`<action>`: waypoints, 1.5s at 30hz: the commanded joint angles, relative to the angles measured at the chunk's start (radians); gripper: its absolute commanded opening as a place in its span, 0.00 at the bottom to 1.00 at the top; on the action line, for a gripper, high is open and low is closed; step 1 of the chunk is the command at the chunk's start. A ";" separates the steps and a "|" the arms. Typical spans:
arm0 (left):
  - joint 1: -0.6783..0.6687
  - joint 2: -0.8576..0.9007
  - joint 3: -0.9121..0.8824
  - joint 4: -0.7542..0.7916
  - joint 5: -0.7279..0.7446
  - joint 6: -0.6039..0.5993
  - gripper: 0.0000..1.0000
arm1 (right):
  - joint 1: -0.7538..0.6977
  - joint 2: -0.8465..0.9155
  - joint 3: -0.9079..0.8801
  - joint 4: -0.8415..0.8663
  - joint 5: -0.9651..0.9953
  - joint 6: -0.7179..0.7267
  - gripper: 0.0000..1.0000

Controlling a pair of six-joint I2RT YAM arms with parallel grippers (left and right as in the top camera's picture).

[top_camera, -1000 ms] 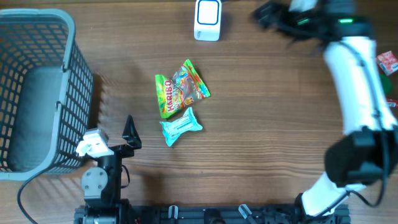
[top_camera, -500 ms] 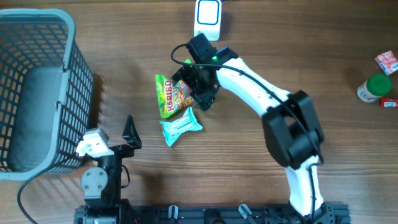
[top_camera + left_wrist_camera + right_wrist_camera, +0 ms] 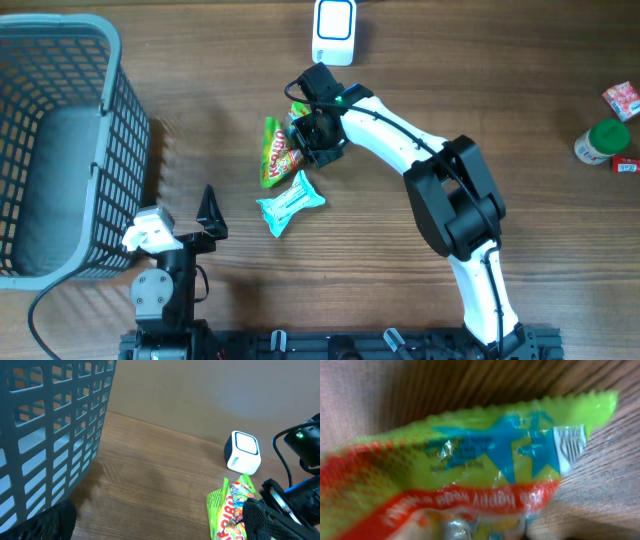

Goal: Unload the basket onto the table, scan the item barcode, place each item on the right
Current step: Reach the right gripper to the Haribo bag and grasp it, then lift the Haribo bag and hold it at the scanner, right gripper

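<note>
Overhead, the right tool (image 3: 314, 140) is pressed together on the right part of the candy bag (image 3: 270, 160), pinching it near the middle of the tabletop (image 3: 450, 80). The bag's green edge sticks out to the left of the fingers. Right wrist view is filled by that bag (image 3: 470, 460), green with a blue star and a red band, wood grain behind it. A teal packet (image 3: 290, 205) lies just below the bag. The white scanner (image 3: 333, 32) stands near the far edge, close above the tool. Far right are a green-capped bottle (image 3: 602, 140) and a small red packet (image 3: 622, 100). The left tool (image 3: 182, 218) is spread wide beside the grey basket (image 3: 110, 60).
</note>
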 commanded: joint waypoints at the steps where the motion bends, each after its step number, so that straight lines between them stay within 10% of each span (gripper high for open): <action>1: 0.006 -0.006 -0.006 0.003 0.008 0.002 1.00 | -0.056 0.047 0.008 0.008 0.037 -0.169 0.05; 9: 0.006 -0.006 -0.006 0.003 0.008 0.002 1.00 | -0.259 -0.117 0.026 -0.398 -0.473 -0.255 0.04; 12: 0.006 -0.006 -0.006 0.003 0.008 0.002 1.00 | -0.323 -0.122 0.026 -0.515 -0.592 -0.492 0.04; 33: 0.006 -0.006 -0.006 0.003 0.008 0.002 1.00 | -0.222 -0.122 0.026 -0.446 -1.255 -3.278 0.05; 45: 0.006 -0.006 -0.006 0.003 0.008 0.002 1.00 | -0.095 -0.123 0.027 0.235 -1.255 -3.431 0.04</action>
